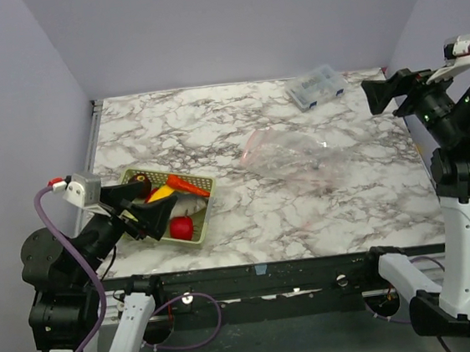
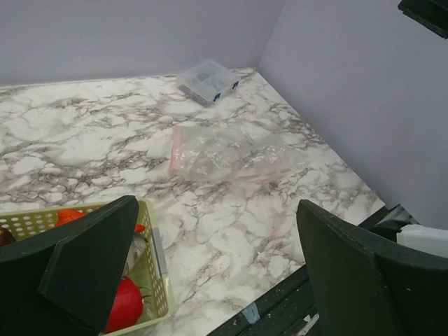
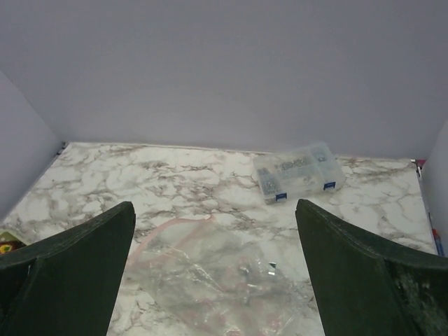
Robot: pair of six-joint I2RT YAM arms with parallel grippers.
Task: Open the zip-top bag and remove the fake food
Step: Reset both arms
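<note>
We judge removal done: bag (image 1: pixel 296 157) seemingly empty on the bench (image 1: pixel 332 216), food (image 1: pixel 181 226) in the basket (image 1: pixel 208 208), left fingers (image 2: pixel 91 259) and right fingers (image 3: pixel 70 273) apart, only parking left.

Basket (image 1: pixel 207 202) near left, zip-top bag (image 1: pixel 296 159) mid-right, compartment box (image 1: pixel 316 87) far right.
On the tabletop (image 1: pixel 323 217), the basket holds the fake food (image 1: pixel 181 226); the zip-top bag lies well apart to its right, and the compartment box sits behind the bag, near the far edge.
</note>
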